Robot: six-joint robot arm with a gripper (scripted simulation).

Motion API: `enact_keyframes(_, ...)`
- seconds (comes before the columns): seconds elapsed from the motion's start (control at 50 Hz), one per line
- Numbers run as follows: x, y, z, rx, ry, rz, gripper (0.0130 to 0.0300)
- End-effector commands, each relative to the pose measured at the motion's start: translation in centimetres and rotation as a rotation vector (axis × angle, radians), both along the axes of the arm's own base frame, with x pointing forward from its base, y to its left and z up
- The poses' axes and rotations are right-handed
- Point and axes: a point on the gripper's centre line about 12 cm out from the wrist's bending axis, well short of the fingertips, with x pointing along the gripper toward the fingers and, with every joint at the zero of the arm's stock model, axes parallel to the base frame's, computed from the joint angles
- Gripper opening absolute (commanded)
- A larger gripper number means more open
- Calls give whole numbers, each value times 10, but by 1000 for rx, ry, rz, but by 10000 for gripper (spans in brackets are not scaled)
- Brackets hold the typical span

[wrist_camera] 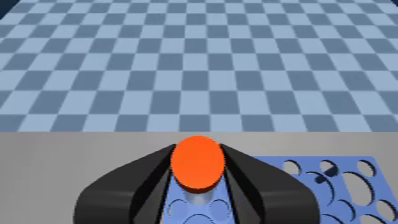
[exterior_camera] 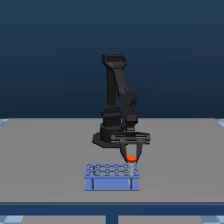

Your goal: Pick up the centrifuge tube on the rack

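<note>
Gripper (exterior_camera: 131, 159) is pinching the centrifuge tube (exterior_camera: 131, 161) right at its orange-red cap, one black finger (wrist_camera: 133, 187) on each side, as the wrist view shows pretty clearly. Going across the exterior view, the blue rack (exterior_camera: 112, 177) sits on the grey table (exterior_camera: 45, 160), and the tube stands over the rack's end on the exterior view's right, whitish body poking down toward the holes. Can't tell if the bottom's still inside a hole.

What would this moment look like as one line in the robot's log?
claw: shut on orange-capped whitish tube | tube: at blue holed rack's end | lifted: cannot tell
</note>
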Motion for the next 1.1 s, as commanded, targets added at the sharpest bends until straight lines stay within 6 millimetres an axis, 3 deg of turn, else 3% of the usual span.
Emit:
enact_keyframes(0.02, 0, 0, 0, 1, -1, -1, 130)
enact_keyframes(0.64, 0, 0, 4, 0, 0, -1, 130)
enact_keyframes(1.1, 0, 0, 22, 0, 0, -1, 130)
